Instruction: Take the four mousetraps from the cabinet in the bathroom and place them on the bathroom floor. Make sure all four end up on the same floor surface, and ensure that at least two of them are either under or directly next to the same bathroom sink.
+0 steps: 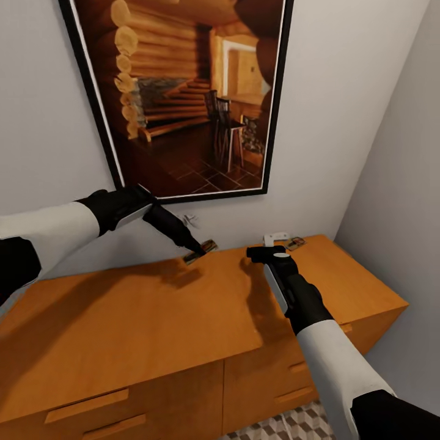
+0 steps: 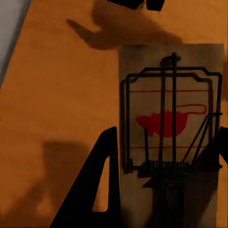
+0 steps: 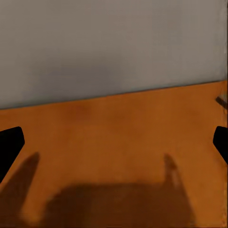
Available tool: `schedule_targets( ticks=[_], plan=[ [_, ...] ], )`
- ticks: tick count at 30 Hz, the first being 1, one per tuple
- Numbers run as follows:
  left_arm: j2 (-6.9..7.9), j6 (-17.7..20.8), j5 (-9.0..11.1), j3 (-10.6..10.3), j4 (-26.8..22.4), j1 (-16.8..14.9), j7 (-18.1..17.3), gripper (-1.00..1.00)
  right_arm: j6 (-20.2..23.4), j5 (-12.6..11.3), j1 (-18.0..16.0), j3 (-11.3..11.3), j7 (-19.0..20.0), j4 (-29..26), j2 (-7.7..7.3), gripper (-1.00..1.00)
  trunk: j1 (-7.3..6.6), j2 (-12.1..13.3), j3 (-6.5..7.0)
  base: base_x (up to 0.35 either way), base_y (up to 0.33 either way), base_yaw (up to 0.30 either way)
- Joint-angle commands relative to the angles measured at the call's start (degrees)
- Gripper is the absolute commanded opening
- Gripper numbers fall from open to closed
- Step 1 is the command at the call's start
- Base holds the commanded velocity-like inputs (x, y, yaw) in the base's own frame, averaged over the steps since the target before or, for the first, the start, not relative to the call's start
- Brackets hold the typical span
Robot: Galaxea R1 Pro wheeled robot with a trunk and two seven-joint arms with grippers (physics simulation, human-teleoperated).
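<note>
Your left pincer holds a mousetrap above the cabinet surface, fingers closed on its sides. Right pincer hovers spread wide, empty, near another mousetrap.

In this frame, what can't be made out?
- Flat tan wooden mousetrap: left wrist view, lower end covered by the left pincer.
- Second mousetrap: head view, small, partly behind the right pincer.
- Small white object beside it: unidentifiable.
</note>
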Motion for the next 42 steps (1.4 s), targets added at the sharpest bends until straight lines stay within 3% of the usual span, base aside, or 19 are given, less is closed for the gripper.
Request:
schedule_targets(
  ticks=[1, 6, 11, 19, 40, 41, 42],
  plan=[
    [-0.04, 0.40, 0.52, -0.37, -0.08, -0.09, 0.10, -1.00, 0.25, -0.31, -0.04, 0.14, -0.43, -0.07, -0.13, 1.00, 0.03, -0.04, -0.06, 0.185, -0.191, 0.000],
    [-1.02, 0.69, 0.34, -2.08, -1.68, 1.55, 0.08, -1.00, 0.48, -0.45, 1.58, -0.03, -0.26, 1.55, -1.76, 1.00, 0.03, -0.04, -0.06, 0.000, 0.000, 0.000],
    [0.61, 0.66, 0.38, -2.01, -1.56, 3.18, 0.02, -1.00, 0.36, -0.12, 2.42, 0.03, -0.21, 2.37, -2.18, 1.00, 0.03, -0.04, -0.06, 0.000, 0.000, 0.000],
    [0.92, 0.66, 0.43, -2.14, -0.21, 5.27, -0.04, -1.00, 0.33, 0.12, 3.00, 0.04, -0.09, 1.70, -2.34, 1.00, 0.03, -0.04, -0.06, -0.008, 0.000, 0.000],
    [-0.06, 0.74, 0.63, -1.71, -1.88, 5.32, -0.07, -1.00, 0.33, 7.01, 3.03, 0.04, -0.25, 1.73, -2.45, 1.00, 0.03, -0.04, -0.06, -0.220, 0.000, 0.000],
    [-0.09, 0.74, 0.66, -1.70, -1.90, 5.32, -0.08, -1.00, 0.33, 0.13, 3.03, 0.04, -0.25, 3.31, -2.47, 1.00, 0.03, -0.04, -0.06, -0.096, 0.000, 0.000],
    [-0.11, 0.75, 0.67, -1.70, -1.91, 5.32, -0.08, -1.00, 0.33, 0.13, 3.03, 0.04, -0.25, 3.26, -2.52, 1.00, 0.03, -0.04, -0.06, -0.061, 0.000, 0.000]
  ],
)
